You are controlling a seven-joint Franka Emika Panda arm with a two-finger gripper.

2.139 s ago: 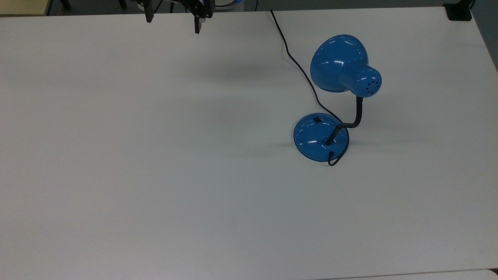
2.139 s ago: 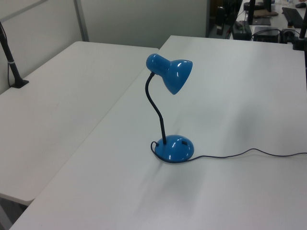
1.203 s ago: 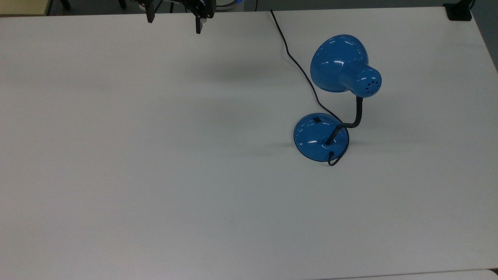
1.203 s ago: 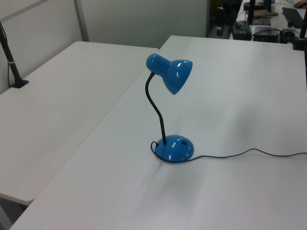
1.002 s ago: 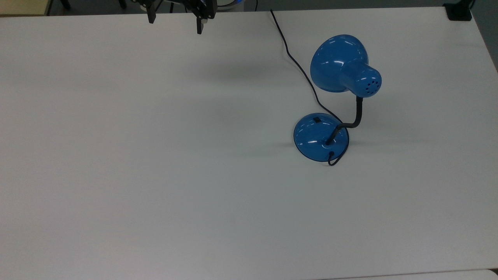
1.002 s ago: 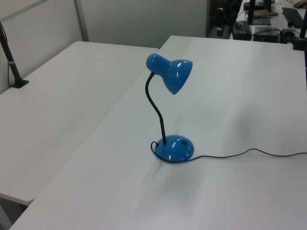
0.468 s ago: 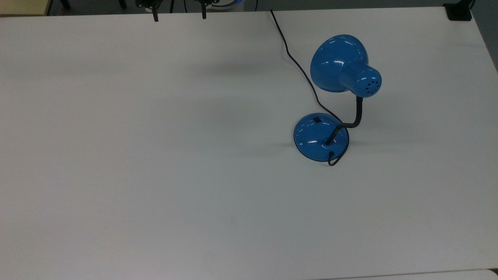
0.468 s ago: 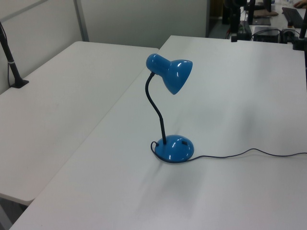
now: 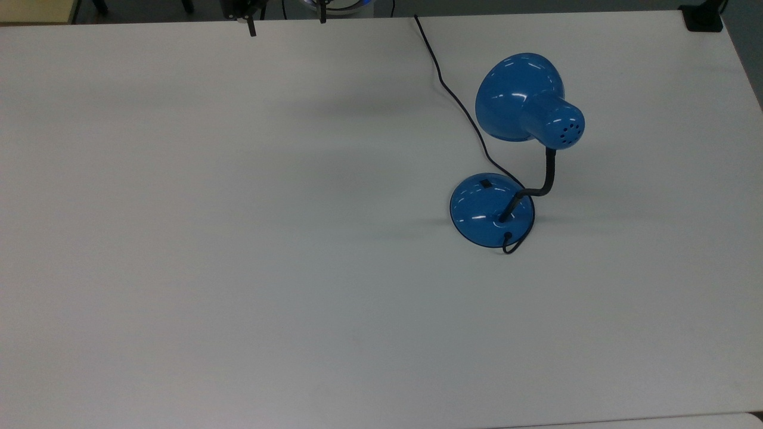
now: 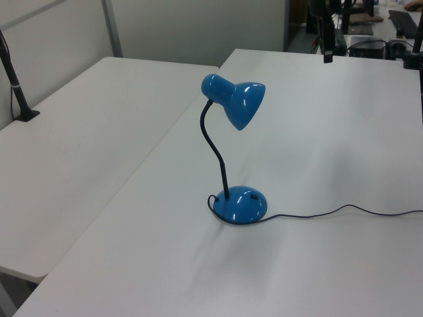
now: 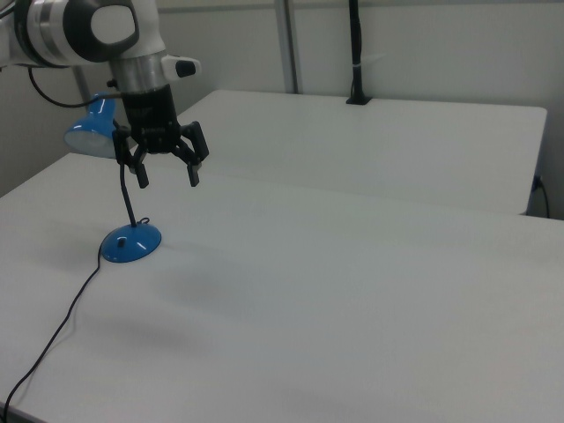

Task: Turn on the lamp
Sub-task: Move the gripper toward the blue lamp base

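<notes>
The lamp (image 9: 518, 149) is a glossy blue desk lamp standing on a plain, matt white worktop (image 9: 238, 238), at about three o'clock from the middle of the top view. Its bell-shaped shade (image 9: 520, 98) has a hard, lacquered shine that throws back small white highlights, and it narrows to a short round cap (image 9: 563, 128) pierced by a ring of small dark vent holes. A thin black gooseneck (image 9: 543, 179) bends down from the cap to the crown of a round, domed blue base (image 9: 490, 210) with the same smooth gloss. A small black rectangular switch (image 9: 486, 183) sits flush on the base at its twelve o'clock edge in the top view. A slim black cord (image 9: 453, 95) makes a little loop at the base's five o'clock edge, passes behind the base and runs in a loose curve across the worktop toward twelve o'clock, off the far edge. In the left view the lamp (image 10: 232, 152) stands upright, its shade tipped down toward four o'clock. In the right view the hand (image 11: 166, 176) hangs above the worktop with its two black fingers spread wide and holding nothing, the lamp base (image 11: 130, 244) below it at about seven o'clock, apart from it. In the top view the fingertips (image 9: 252, 30) show at the twelve o'clock edge, well apart from the lamp.
</notes>
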